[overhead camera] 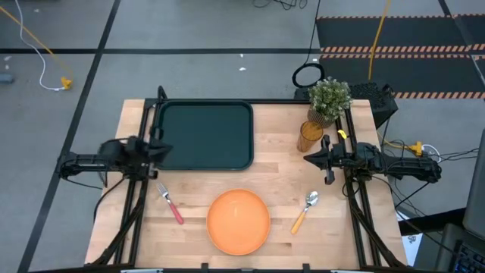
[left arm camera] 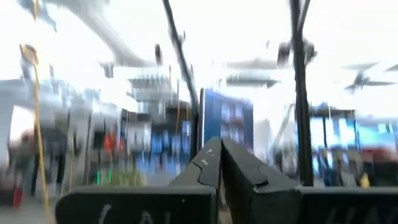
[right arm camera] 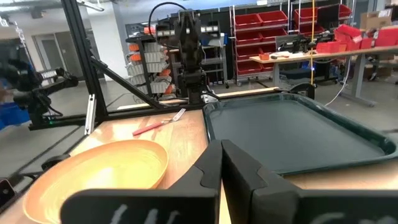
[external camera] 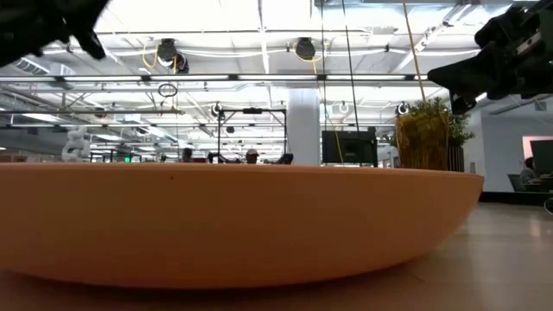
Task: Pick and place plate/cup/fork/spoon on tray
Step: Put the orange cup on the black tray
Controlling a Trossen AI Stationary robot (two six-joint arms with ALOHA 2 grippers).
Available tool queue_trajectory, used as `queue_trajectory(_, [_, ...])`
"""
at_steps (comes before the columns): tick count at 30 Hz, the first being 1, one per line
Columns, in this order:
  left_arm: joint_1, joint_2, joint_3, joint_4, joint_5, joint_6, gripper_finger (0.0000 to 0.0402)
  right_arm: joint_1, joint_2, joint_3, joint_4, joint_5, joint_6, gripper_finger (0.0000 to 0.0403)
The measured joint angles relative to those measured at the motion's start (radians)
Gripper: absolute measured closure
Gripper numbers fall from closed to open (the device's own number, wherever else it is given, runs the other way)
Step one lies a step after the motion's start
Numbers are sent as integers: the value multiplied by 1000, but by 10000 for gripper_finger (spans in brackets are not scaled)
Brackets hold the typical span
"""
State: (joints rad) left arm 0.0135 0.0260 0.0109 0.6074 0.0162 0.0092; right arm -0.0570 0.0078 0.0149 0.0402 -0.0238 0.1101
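Progress: nothing has been placed yet, judging from the overhead view. The tray (overhead camera: pixel 204 135) carries none of the four items, so all four placements remain.
Tray: dark green-black rectangle with a raised rim, at the far left part of the counter (overhead camera: pixel 273 178), just beside the left arm.
Plate: the round orange plate (overhead camera: pixel 239 221) lies flat on the counter near the front edge, in the middle, well apart from the tray.
Fork: the fork (overhead camera: pixel 170 204), with a pink-red handle, lies on the counter left of the plate, below the tray's near corner, touching neither.
Spoon: the spoon (overhead camera: pixel 305 210), with an orange handle, lies on the counter right of the plate, bowl pointing away from the front edge.
Cup: the amber cup (overhead camera: pixel 309 136) stands upright at the far right, just beside a potted plant (overhead camera: pixel 330 97) and near the right claw.
Left claw: the left claw (overhead camera: pixel 158 151) hovers at the tray's left rim. Its own wrist view shows the two fingers pressed together, holding nothing.
Right claw: the right claw (overhead camera: pixel 312 158) hovers above the counter just in front of the cup, not touching it. Its fingers also meet, empty.
Next, as a judgement: the cup looks the nearest pick for the right arm.
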Motion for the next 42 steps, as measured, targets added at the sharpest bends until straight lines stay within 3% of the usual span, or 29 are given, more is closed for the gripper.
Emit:
queue_trajectory(4, [0,0,63,40,0,51,385,0,0,0,0,0,-38,403])
queue_trajectory(11, [0,65,303,-146,0,60,385,0,0,0,13,0,-44,403])
queue_trajectory(23, [0,344,771,-518,1,91,385,0,0,0,294,0,-44,403])
queue_trajectory(29, [-1,490,940,-691,10,85,385,0,0,0,425,0,-44,403])
queue_trajectory(36, [-2,614,1004,-882,10,92,385,0,0,18,457,3,-26,403])
queue_trajectory(42, [-2,688,1005,-930,9,114,385,0,15,126,356,130,63,403])
